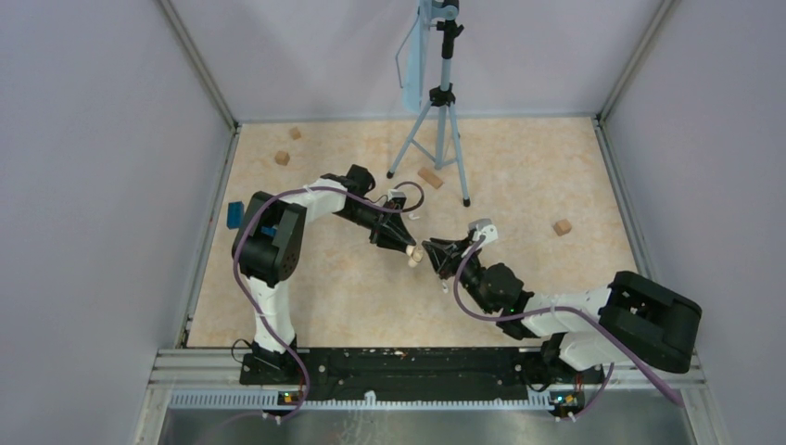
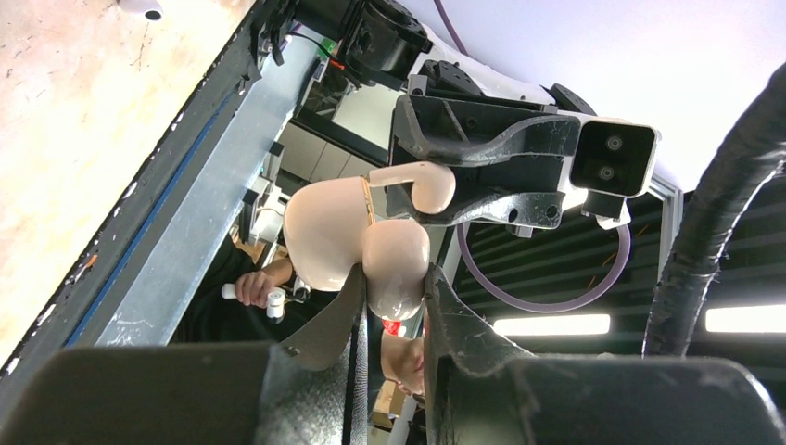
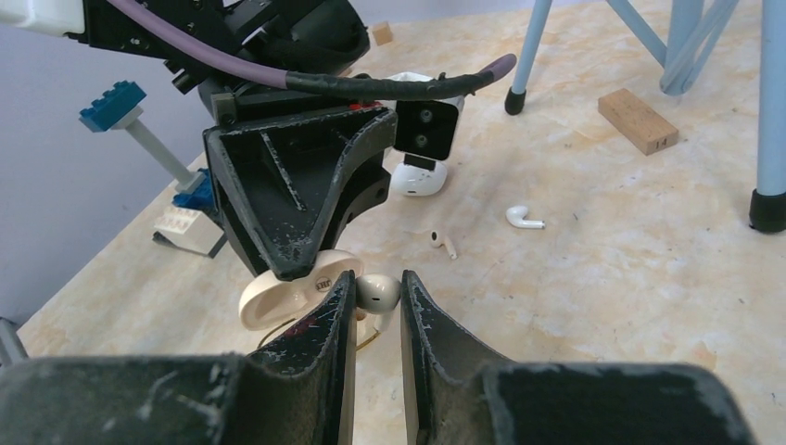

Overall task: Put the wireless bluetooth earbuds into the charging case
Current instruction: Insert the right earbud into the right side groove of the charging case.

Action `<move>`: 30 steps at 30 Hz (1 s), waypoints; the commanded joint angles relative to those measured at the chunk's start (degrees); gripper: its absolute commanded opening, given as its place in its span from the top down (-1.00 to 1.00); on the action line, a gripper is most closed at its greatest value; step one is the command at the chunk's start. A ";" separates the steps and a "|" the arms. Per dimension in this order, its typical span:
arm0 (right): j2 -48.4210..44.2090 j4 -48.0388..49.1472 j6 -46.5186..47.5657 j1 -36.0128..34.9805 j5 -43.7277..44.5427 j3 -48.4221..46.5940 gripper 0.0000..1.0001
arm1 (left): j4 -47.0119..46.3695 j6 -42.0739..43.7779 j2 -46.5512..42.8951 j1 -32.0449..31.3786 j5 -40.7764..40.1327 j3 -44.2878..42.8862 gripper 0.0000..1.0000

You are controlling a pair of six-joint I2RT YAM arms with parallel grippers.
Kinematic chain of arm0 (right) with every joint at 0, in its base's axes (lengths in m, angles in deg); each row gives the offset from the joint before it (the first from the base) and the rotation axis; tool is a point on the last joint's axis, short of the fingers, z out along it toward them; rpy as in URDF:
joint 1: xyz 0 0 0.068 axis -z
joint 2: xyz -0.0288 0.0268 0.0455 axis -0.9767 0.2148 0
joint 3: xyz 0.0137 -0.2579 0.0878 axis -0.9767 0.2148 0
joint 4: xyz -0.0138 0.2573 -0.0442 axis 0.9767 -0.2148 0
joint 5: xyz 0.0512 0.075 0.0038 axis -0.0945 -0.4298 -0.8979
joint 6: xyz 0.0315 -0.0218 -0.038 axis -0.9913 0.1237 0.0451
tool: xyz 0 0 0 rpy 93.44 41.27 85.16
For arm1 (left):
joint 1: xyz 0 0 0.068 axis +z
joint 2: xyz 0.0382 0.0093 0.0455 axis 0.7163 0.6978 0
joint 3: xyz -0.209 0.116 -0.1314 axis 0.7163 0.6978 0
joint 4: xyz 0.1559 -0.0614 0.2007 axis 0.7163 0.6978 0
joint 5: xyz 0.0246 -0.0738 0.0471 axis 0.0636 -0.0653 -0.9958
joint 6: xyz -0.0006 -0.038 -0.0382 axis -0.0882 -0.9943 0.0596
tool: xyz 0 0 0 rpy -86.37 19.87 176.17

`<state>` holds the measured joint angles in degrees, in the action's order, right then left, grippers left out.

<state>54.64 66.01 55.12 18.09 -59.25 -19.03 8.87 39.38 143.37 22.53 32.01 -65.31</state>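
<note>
From above, both arms meet over the middle of the counter, well away from every edge. The left gripper (image 1: 409, 248) is clamped on the charging case (image 1: 416, 256), and the right gripper (image 1: 441, 257) noses right up to it. A tripod (image 1: 436, 139) stands toward the far edge.

In the left wrist view, the left fingers are closed on one rounded lobe of the case. The other lobe swings out sideways, so I take the case to be open. An earbud (image 2: 428, 185) sits pinched in the right gripper just beyond it; whether bud and case touch, I cannot tell.

In the right wrist view, the right fingers are shut on the earbud's bulb, with the case just beside it. Two spare earbuds (image 3: 526, 218) lie loose further toward the far edge, near a white case (image 3: 414, 176) and a wooden block (image 3: 638, 119).

The bud looks featherlight, hard and glossy, so I expect it to slip or pop out if squeezed hard. A gentle pinch across the bulb seems best, leaving the stem free to drop into its socket. The smooth case may twist in the grip and is better held by the body than the lid.
</note>
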 commanded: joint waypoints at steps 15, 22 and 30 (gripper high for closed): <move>0.30 3.67 1.11 -0.46 1.72 -1.67 0.90 | -0.16 -0.30 -2.28 0.01 2.59 0.30 1.00; -0.41 3.79 1.58 -0.44 1.39 -2.46 0.90 | -0.07 -0.14 -2.18 0.00 2.64 0.25 1.00; -0.04 4.04 2.12 -0.50 0.23 -3.71 0.90 | 0.02 -0.04 -1.89 0.04 2.70 0.21 1.00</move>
<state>55.55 66.51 56.87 18.11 -57.92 -19.86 8.94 39.21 143.37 22.53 32.73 -65.31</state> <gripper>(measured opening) 0.182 0.245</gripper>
